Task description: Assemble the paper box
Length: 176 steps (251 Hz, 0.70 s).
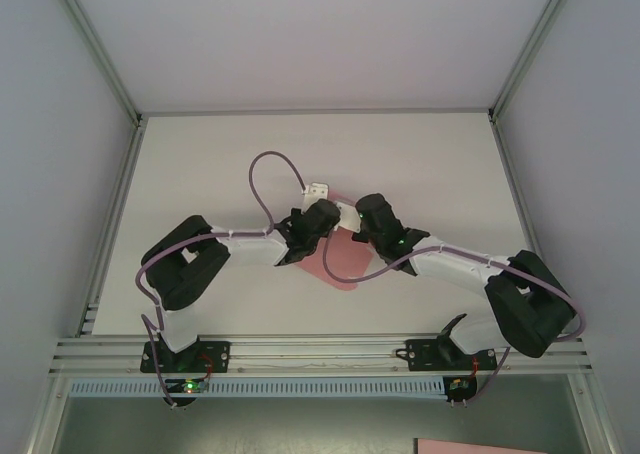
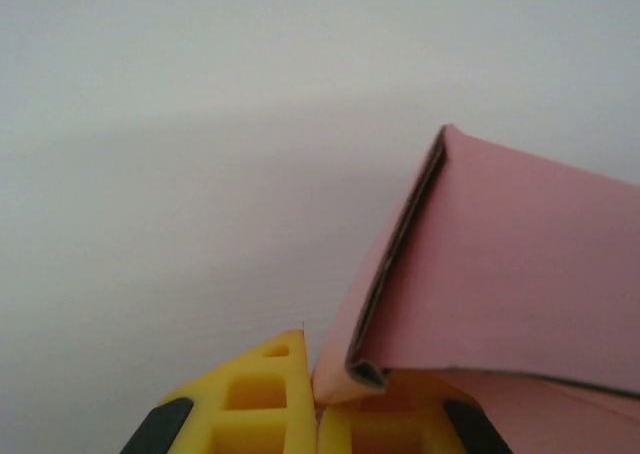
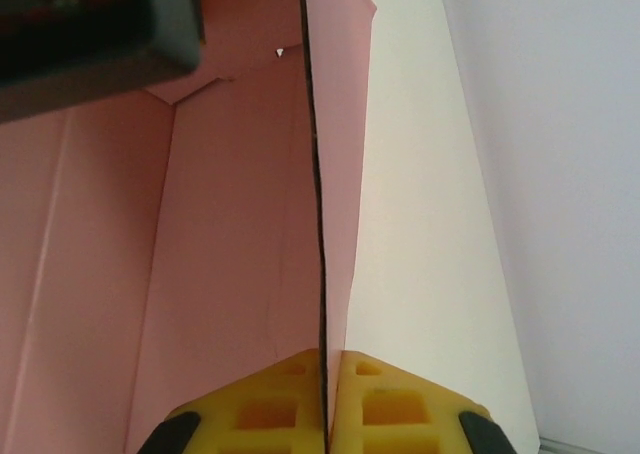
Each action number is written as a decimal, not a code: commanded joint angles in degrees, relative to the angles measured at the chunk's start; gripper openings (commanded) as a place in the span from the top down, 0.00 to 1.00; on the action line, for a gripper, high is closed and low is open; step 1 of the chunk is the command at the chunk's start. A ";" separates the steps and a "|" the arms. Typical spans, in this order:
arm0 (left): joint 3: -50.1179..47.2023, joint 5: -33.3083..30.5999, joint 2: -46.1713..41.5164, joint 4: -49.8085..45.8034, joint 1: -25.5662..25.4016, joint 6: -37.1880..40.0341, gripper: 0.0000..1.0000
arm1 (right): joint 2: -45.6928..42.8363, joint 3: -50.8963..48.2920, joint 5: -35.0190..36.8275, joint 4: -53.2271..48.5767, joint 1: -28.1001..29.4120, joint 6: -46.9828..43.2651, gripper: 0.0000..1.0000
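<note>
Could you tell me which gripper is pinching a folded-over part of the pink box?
The left gripper: it grips a doubled fold of the paper box; the right gripper clamps one thin panel edge.

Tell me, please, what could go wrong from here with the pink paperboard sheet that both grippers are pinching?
The left gripper pinches the pink paperboard sheet only at a folded corner, so it might slip out.
The right gripper clamps a thin panel edge; pushing could buckle it.
With both clamped on one sheet, diverging motions may tear it.
</note>
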 commanded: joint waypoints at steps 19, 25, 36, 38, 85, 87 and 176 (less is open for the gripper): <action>-1.22 -25.13 4.66 -14.50 5.74 -9.44 1.00 | 0.71 -0.15 -4.96 -12.23 1.42 4.29 1.00; -1.24 -24.46 4.54 -13.44 5.62 -8.46 1.00 | 0.59 -0.08 -4.91 -12.23 1.41 4.28 1.00; -2.61 -21.55 4.14 -9.02 5.71 -5.37 1.00 | 0.36 -0.08 -5.26 -12.23 1.42 4.58 1.00; -2.96 -20.77 4.01 -8.03 5.81 -4.68 1.00 | 0.31 -0.06 -5.33 -12.20 1.36 4.67 1.00; -7.98 -5.78 3.31 8.84 5.78 3.97 1.00 | 0.41 0.23 -8.64 -11.26 1.20 6.04 0.85; -8.08 -5.18 3.38 9.35 5.78 4.29 1.00 | 0.45 0.28 -8.72 -11.16 1.24 6.04 0.84; -11.88 3.92 1.16 19.02 5.91 9.31 1.00 | -8.66 1.82 -20.12 -10.14 -2.43 6.93 0.02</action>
